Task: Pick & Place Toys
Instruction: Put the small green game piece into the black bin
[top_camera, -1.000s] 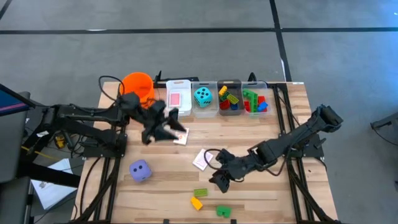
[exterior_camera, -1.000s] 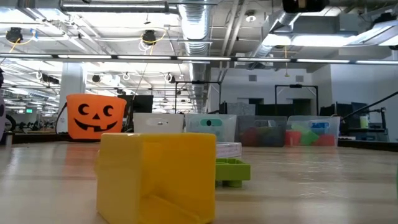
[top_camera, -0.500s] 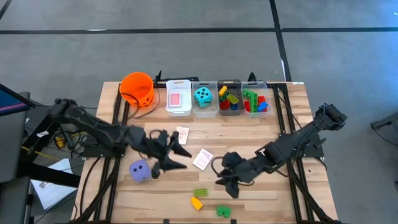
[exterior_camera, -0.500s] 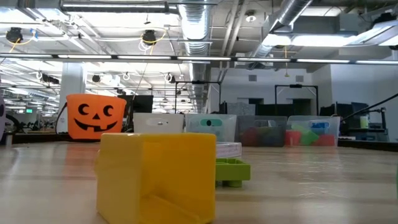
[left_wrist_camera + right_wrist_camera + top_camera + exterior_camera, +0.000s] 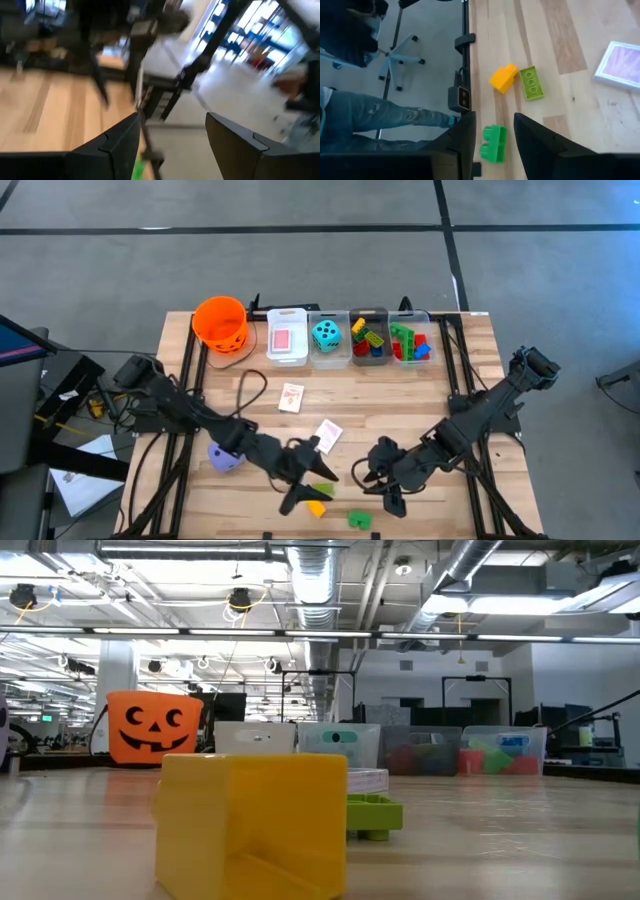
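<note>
- Since your right gripper (image 5: 383, 483) hangs well above the table near its front edge with its fingers (image 5: 532, 141) set apart and nothing between them, you look lined up on the bright green brick (image 5: 493, 143), which lies loose at that edge well below the fingertips.
- That brick looks like hard, light, glossy plastic, so you can probably squeeze it firmly, but it may skid on the wood; take it across its two flat long sides rather than over the studs.
- Just beside it lie a yellow brick (image 5: 503, 78) and a lime-green brick (image 5: 532, 83), touching or nearly so; if you come down wide you may nudge them.
- Your left gripper (image 5: 303, 483) is well above the same front-edge cluster, jaws parted and empty, so watch for crowding between the two arms.
- The two card packs (image 5: 327, 434) mid-table are thick like small boxes, and can be pinched by their sides.
- The purple die (image 5: 224, 457) toward the left edge is bulky; grip it on opposite flat faces.
- You will find no readable writing or brand; only a jack-o'-lantern face on the orange bucket (image 5: 154, 727) and dots on the teal die (image 5: 326, 334) in its bin.
</note>
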Robot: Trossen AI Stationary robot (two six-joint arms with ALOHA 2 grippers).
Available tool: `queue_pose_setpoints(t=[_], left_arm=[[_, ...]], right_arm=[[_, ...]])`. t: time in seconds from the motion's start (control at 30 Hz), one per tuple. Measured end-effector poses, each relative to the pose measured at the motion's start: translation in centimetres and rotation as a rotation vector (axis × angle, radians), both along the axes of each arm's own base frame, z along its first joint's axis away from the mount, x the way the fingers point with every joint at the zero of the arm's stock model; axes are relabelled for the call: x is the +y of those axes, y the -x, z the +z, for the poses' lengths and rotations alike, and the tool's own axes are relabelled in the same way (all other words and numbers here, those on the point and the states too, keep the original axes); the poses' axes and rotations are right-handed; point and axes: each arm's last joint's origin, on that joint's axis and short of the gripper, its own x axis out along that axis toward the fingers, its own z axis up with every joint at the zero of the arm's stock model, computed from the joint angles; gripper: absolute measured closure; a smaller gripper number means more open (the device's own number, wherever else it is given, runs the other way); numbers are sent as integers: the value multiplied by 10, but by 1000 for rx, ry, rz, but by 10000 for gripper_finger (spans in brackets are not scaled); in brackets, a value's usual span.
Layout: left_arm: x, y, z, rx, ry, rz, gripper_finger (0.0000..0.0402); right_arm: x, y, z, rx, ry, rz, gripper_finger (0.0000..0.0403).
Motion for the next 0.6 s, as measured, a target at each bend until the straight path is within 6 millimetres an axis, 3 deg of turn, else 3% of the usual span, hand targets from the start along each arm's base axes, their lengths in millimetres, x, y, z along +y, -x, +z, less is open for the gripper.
queue_pose_setpoints(t=[0.27,0.6], left_arm=[[4,2,-35,268,-155,27,183],[7,7,-44,360,-209,29,176]], right_arm=[[3,2,0,18,-54,-45,275],[1,1,1,28,-105,-148,275]])
